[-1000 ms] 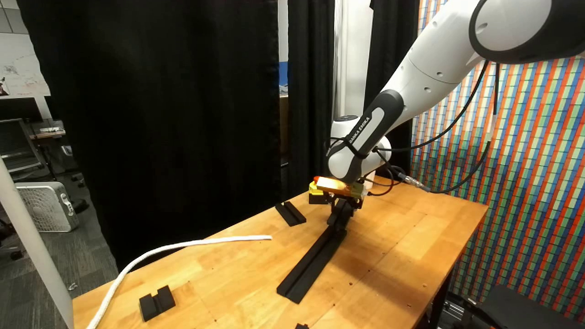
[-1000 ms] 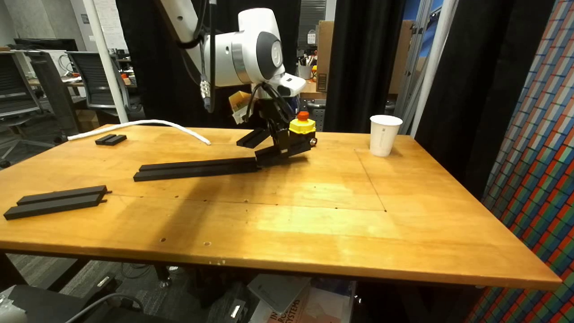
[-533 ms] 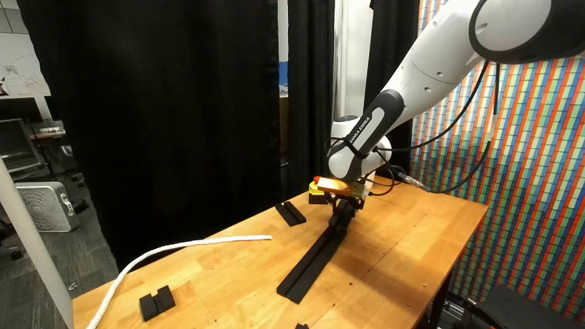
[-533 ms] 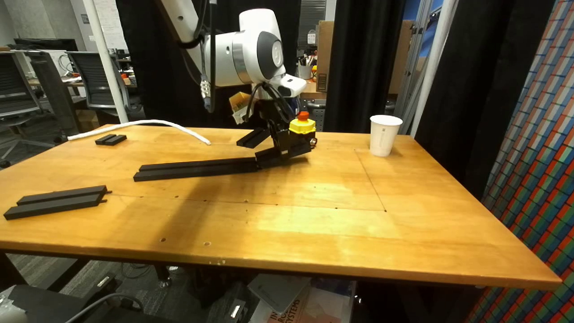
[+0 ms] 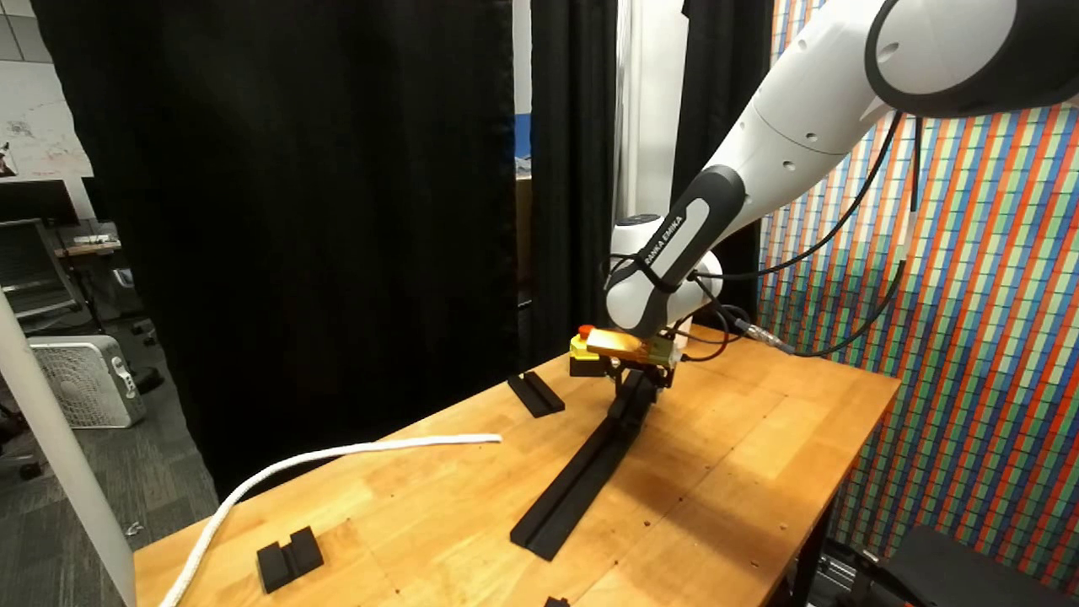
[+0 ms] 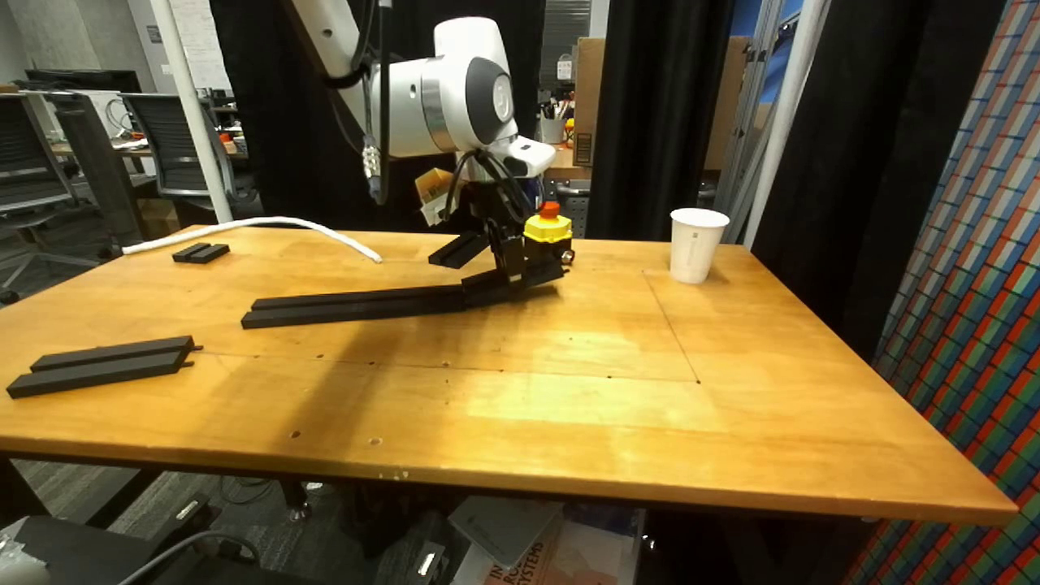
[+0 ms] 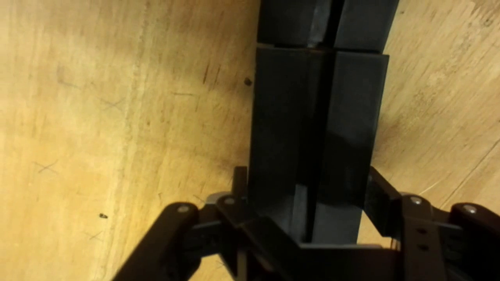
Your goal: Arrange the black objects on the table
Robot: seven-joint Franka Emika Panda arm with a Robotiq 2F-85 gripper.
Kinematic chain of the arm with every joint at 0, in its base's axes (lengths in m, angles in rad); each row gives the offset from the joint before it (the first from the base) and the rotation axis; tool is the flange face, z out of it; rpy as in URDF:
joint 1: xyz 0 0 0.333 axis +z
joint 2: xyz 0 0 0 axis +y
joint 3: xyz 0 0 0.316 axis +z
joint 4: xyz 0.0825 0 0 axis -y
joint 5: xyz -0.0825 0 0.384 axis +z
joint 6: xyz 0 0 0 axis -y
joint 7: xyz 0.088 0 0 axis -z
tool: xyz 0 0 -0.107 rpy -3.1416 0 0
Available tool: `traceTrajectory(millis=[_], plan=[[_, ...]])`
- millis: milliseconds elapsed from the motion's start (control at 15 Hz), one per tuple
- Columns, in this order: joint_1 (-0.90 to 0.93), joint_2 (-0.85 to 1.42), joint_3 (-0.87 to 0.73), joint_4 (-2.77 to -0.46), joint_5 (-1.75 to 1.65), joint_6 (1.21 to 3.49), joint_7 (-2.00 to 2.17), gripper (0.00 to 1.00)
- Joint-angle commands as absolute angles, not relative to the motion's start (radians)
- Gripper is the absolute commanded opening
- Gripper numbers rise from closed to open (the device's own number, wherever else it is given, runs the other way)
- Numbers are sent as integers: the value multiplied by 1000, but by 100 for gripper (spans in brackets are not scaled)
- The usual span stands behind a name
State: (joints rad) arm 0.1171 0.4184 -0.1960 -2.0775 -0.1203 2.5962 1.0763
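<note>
My gripper (image 7: 306, 191) is shut on a short grooved black block (image 7: 289, 117), one finger on each long side. In an exterior view the held block (image 6: 484, 286) is tilted, its far end raised off the table (image 6: 569, 431). Its other end meets the end of a long grooved black bar (image 6: 357, 309); the wrist view shows a thin seam between it and the bar (image 7: 289, 23). A medium black block (image 5: 536, 394) and a small black block (image 5: 289, 559) lie apart. Another long black bar (image 6: 106, 366) lies at the near left in an exterior view.
A red-and-yellow button box (image 6: 549, 231) stands close behind my gripper. A white paper cup (image 6: 696, 244) stands to the right in that exterior view. A white cord (image 5: 354, 451) lies along the table's far edge. Black curtains hang behind the table.
My gripper has shifted slightly with the held block. The block's raised end is a little lower, and its near end lines up more closely with the long bar. The other pieces have not moved.
</note>
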Motion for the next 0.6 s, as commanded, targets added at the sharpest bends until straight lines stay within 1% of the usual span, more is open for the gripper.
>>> traceTrajectory(millis=[0, 533], plan=[[113, 410, -193, -2079, -117, 2588, 1073, 46], [100, 425, -169, -2087, -76, 2600, 1056, 46]])
